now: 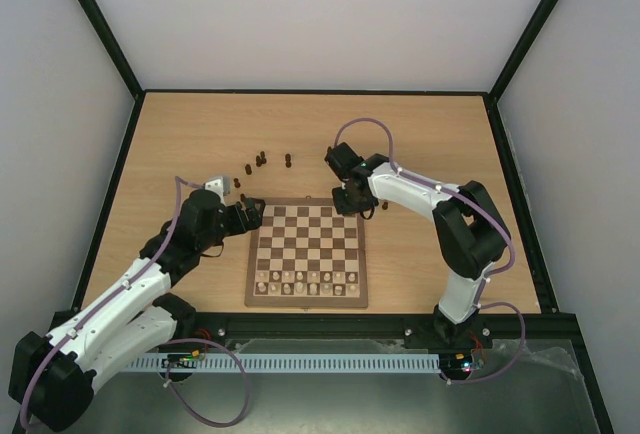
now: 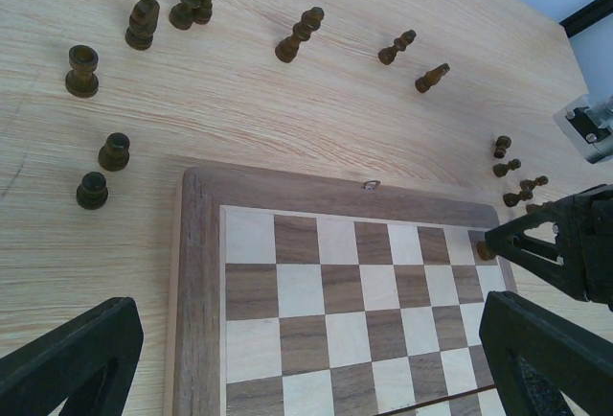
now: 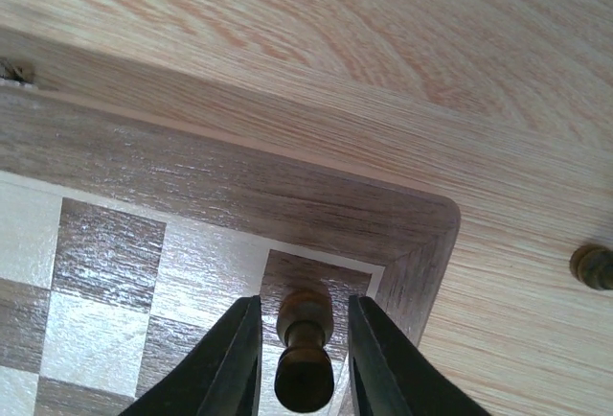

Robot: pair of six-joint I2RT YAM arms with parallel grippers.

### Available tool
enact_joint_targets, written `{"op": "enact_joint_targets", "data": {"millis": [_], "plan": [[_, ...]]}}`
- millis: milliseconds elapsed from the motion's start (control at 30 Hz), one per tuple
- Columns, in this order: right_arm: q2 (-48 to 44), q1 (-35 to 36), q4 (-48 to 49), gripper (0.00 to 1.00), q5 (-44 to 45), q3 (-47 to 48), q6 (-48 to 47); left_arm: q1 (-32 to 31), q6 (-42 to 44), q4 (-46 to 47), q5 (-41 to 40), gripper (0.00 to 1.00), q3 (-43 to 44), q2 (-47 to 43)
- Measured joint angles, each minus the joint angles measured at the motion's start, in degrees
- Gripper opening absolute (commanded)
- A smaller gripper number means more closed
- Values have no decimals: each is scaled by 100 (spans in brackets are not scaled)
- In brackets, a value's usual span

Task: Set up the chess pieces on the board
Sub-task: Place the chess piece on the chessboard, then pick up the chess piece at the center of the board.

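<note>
The board [image 1: 306, 202] lies in the middle of the table, and its far left corner fills the left wrist view [image 2: 201, 272]. My right gripper [image 3: 305, 339] is open around one dark chess piece [image 3: 305, 354], which stands upright on the dark far right corner square with a gap to each finger [image 3: 235, 358]. The same piece [image 2: 486, 250] shows in the left wrist view at the tips of the right gripper [image 2: 565, 243]. My left gripper [image 2: 306, 358] is open and empty over the board's far left corner. Several dark pieces [image 2: 300, 34] stand or lie on the table beyond the board [image 1: 261, 159].
Cream chessmen [image 1: 305, 284] fill the board's two near rows. A few dark pieces [image 2: 512, 172] sit just off the board's far right corner, one showing in the right wrist view [image 3: 592, 266]. Three dark pieces [image 2: 114, 151] stand left of the far left corner.
</note>
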Motion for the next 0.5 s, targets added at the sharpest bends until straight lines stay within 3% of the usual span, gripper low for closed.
{"op": "enact_joint_targets", "data": {"millis": [267, 300, 467, 500], "plan": [[-168, 0, -7, 54, 4, 0, -59, 0, -9, 26, 28, 100, 0, -74], [-210, 0, -7, 59, 4, 0, -55, 0, -9, 31, 35, 100, 0, -92], [-474, 0, -17, 100, 59, 50, -72, 0, 17, 52, 127, 99, -2, -221], [-531, 0, -24, 99, 70, 63, -76, 0, 26, 61, 157, 99, -4, -278]]}}
